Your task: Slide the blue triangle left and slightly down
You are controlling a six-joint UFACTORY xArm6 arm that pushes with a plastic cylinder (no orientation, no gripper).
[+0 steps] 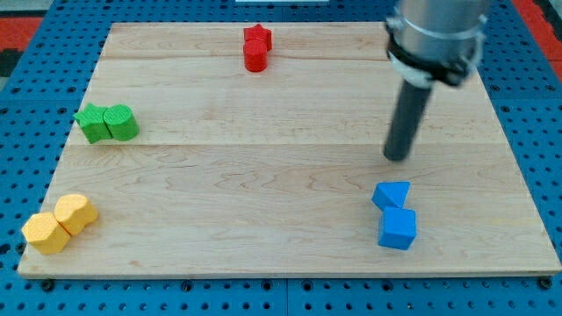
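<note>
The blue triangle (391,194) lies at the view's lower right on the wooden board (263,202). A blue cube (398,228) touches it just below. My tip (398,158) is the lower end of the dark rod, a short way above the blue triangle in the view and slightly to its right, with a small gap between them.
A red star and red cylinder (255,48) sit together at the view's top centre. A green star (90,122) and green cylinder (122,123) touch at the left. Two yellow blocks (59,224) sit at the lower left. Blue pegboard surrounds the board.
</note>
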